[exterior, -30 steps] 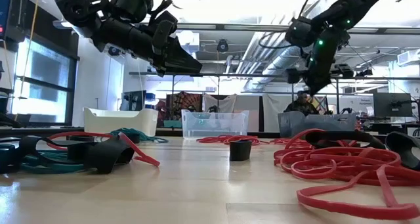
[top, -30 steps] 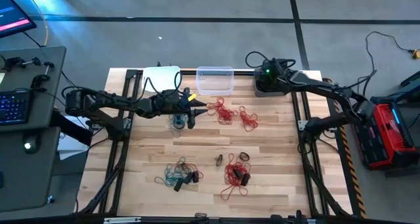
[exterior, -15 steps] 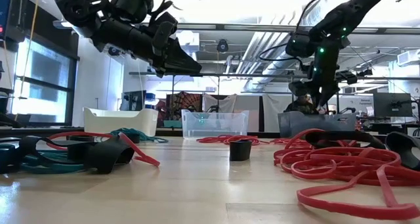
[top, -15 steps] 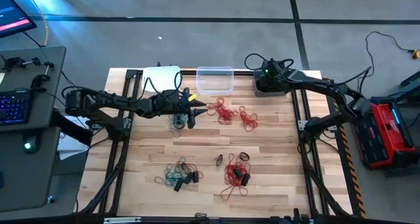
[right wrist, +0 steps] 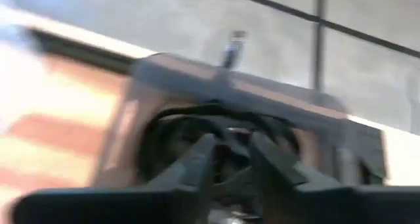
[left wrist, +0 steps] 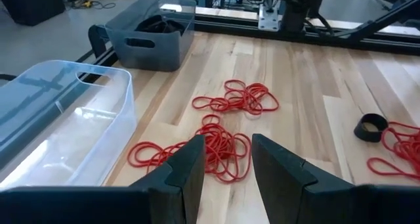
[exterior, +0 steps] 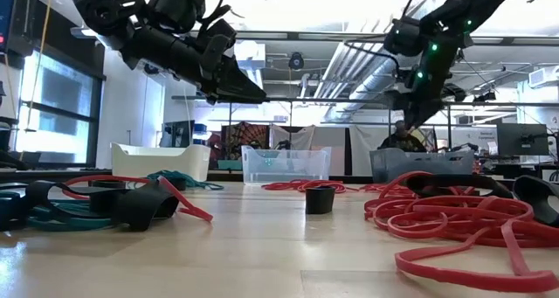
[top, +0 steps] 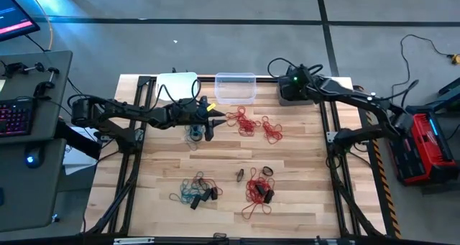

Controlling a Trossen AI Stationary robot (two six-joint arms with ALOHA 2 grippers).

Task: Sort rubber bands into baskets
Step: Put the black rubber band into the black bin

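Three baskets stand along the far edge: white (top: 177, 81), clear (top: 235, 88) and dark grey (top: 284, 98). Black rubber bands (right wrist: 172, 127) lie in the dark grey one. My right gripper (top: 292, 82) hangs over it, pointing down, fingers a little apart and nothing plainly between them (right wrist: 231, 159). My left gripper (top: 214, 118) hovers open above the table, near the clear basket. Just beyond its fingers (left wrist: 226, 165) lie two heaps of red rubber bands (left wrist: 211, 149), (left wrist: 240, 96). A small teal bunch (top: 195, 134) lies on the table beside it.
Toward the near edge lie a teal-and-black tangle (top: 194, 191) and a red-and-black tangle (top: 257, 192). Loose black loops (top: 267, 172), (top: 239, 175) lie between them and the red heaps. Bare wood runs across the table's middle (top: 172, 159). Frame rails line the left and right edges.
My right gripper has dipped toward the dark grey basket and come up again above it, rolling about its wrist as it went. The rubber bands on the table lie as before.
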